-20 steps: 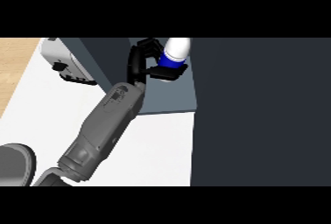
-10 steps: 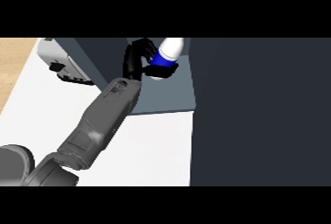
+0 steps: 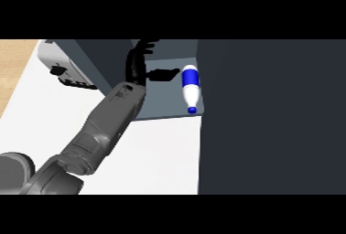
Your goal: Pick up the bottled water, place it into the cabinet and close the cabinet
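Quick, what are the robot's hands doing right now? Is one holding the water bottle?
Left hand: open, holding nothing; the bottled water lies beside it in the cabinet.
Right hand: not in view.

White bottled water (image 3: 191, 89) with blue band and cap, black left hand (image 3: 138, 61), grey cabinet (image 3: 270, 114), white counter (image 3: 155, 155)

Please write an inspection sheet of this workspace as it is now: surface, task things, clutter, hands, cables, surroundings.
Surface: white counter, bare where visible.
Task things: bottle lies on its side on the cabinet floor, cap toward the viewer; dark door at right.
Clutter: toaster at far left.
Hands: left hand open, beside the bottle, not touching; right hand not in view.
Cables: nothing seen.
Surroundings: wooden floor at left.
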`<action>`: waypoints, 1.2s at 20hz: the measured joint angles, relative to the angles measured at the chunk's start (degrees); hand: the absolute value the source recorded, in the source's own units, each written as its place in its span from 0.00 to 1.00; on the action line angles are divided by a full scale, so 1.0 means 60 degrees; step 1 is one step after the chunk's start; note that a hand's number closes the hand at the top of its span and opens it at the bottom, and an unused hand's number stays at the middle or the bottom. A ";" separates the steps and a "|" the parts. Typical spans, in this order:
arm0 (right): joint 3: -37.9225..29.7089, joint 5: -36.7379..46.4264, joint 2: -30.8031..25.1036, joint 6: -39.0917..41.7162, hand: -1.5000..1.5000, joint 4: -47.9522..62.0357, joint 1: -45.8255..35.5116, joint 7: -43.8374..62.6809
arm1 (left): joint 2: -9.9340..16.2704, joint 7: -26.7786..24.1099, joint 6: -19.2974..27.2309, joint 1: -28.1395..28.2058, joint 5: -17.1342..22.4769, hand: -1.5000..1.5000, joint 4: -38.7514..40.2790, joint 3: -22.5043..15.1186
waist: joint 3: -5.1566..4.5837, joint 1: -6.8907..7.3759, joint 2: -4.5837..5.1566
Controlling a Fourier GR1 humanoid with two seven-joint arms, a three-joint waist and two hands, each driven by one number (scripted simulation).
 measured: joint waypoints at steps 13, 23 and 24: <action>0.0205 0.0158 -0.0042 0.0059 0.00 -0.0135 0.0292 -0.0227 | 0.0060 -0.0442 -0.0621 -0.0111 0.0410 0.00 0.0172 0.0636 | -0.0001 -0.0039 -0.0012; 0.0166 0.0288 -0.0035 -0.0116 0.00 -0.0263 0.0440 -0.0351 | -0.0170 -0.2111 -0.2556 0.0256 0.0958 0.00 -0.0745 0.1280 | 0.0007 0.0227 -0.0074; 0.0212 0.0388 0.0004 -0.0174 0.00 -0.0202 0.0414 -0.0367 | -0.0212 -0.2269 -0.2748 0.0308 0.0985 0.00 -0.0833 0.1312 | 0.0011 0.0261 -0.0090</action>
